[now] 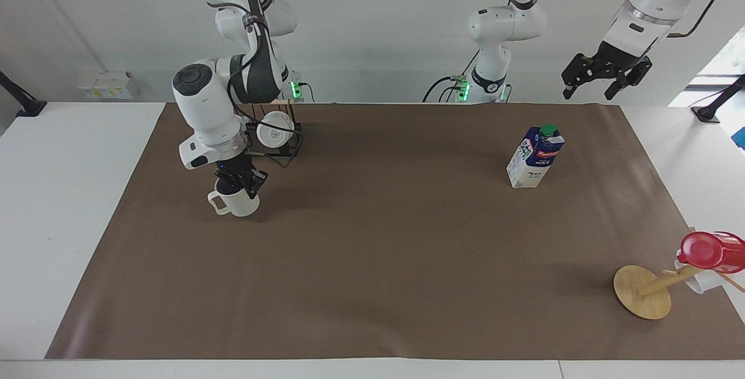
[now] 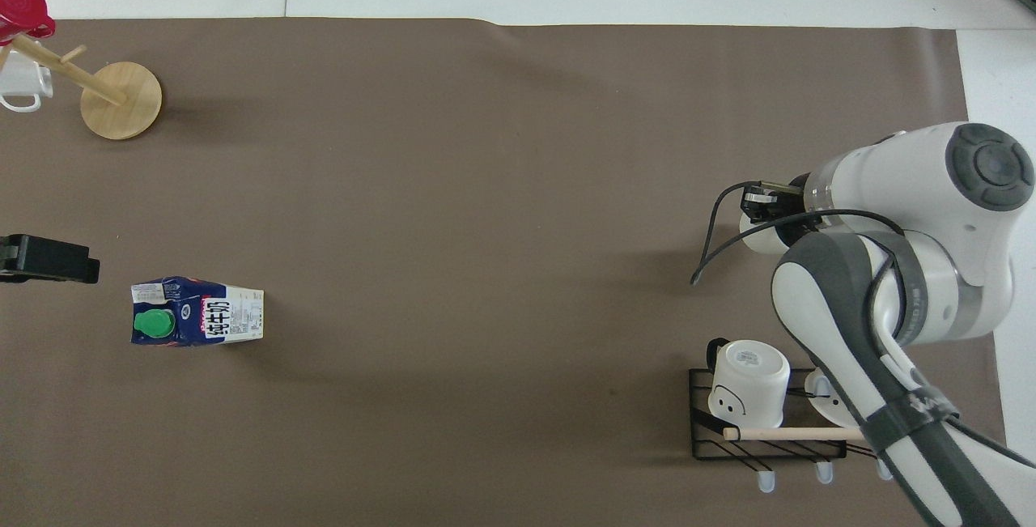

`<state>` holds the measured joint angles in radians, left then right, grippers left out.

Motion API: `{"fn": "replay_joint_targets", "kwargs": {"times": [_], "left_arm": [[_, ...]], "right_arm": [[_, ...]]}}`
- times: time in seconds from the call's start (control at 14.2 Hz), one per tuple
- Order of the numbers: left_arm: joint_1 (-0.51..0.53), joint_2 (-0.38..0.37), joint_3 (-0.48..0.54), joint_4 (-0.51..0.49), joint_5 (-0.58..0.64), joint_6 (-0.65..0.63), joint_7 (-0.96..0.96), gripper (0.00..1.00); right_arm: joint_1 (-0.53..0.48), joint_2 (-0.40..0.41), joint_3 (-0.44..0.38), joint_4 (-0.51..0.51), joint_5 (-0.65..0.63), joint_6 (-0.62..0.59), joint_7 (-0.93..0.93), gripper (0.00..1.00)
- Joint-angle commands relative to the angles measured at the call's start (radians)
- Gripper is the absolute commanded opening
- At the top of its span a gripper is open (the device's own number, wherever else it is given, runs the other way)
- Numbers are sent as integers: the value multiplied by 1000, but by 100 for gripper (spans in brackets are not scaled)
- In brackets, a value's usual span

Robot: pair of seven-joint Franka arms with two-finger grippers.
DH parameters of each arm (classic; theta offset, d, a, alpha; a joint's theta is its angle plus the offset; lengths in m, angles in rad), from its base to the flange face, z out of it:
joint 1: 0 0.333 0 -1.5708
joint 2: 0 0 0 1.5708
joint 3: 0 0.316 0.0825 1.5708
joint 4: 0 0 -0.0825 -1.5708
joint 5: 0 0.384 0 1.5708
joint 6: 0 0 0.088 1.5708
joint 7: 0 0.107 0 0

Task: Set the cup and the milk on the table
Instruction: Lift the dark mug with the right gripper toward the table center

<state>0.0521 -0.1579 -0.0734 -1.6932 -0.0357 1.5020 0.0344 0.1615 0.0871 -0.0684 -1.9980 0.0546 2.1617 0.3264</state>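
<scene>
The off-white ribbed cup (image 1: 236, 204) hangs upright from my right gripper (image 1: 240, 184), which is shut on its rim, low over the brown paper of the table (image 1: 384, 239). I cannot tell whether the cup touches the paper. In the overhead view only an edge of the cup (image 2: 754, 237) shows beside the right gripper (image 2: 765, 201). The milk (image 1: 535, 158) stands upright on the paper toward the left arm's end, and it also shows in the overhead view (image 2: 198, 312). My left gripper (image 1: 589, 92) (image 2: 48, 258) waits open and empty, high in the air beside the milk.
A black wire rack (image 1: 294, 140) with glossy white mugs (image 2: 749, 385) stands nearer to the robots than the cup. A wooden mug tree (image 1: 643, 291) with a red cup (image 1: 710, 250) and a white mug stands at the left arm's end, farther from the robots than the milk.
</scene>
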Motion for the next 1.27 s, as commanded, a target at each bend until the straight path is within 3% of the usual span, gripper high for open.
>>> {"fn": "replay_joint_targets", "kwargs": {"times": [0.0,0.14,0.49,0.98,1.2], "left_arm": [[18,6,-8,26,-12,-25,7,100],[18,6,-8,26,-12,-25,7,100],[18,6,-8,26,-12,-25,7,100],[18,5,-8,26,-12,-26,7,100],[18,6,-9,26,-12,-20,16,100]], "right_arm": [[0,-27,4,103,-39,-152,31,0],[35,-24,6,171,-77,-244,84,0],[150,-17,12,174,-90,-253,258,0],[386,68,13,176,-91,-180,578,0],[437,97,13,177,-76,-134,646,0]]}}
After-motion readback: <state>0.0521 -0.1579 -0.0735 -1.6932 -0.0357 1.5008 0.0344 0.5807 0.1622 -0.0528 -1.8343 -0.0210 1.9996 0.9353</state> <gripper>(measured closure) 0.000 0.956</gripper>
